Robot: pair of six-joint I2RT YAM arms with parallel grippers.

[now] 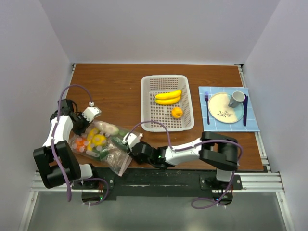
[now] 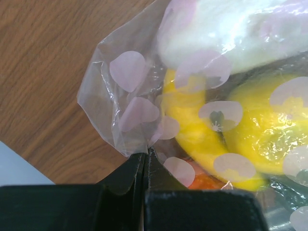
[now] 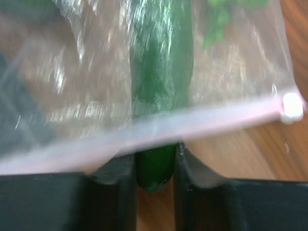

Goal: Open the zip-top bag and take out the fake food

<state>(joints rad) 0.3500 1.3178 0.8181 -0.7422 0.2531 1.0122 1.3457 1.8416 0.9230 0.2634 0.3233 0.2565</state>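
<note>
Blurred plastic, half-seen fruit

Close at the right gripper (image 3: 155, 166) everything smears. The cucumber (image 3: 156, 86) fills the gap between the fingers, but I cannot tell whether they press it, and the zip-top bag (image 3: 72, 96) runs off the picture's edges. By the left gripper (image 2: 144, 161), the tomato (image 2: 204, 182) is mostly hidden behind a finger and the white oval (image 2: 240, 29) is cut off above. From overhead, the far-right plate (image 1: 215, 98) carries a motif too small to read.
</note>
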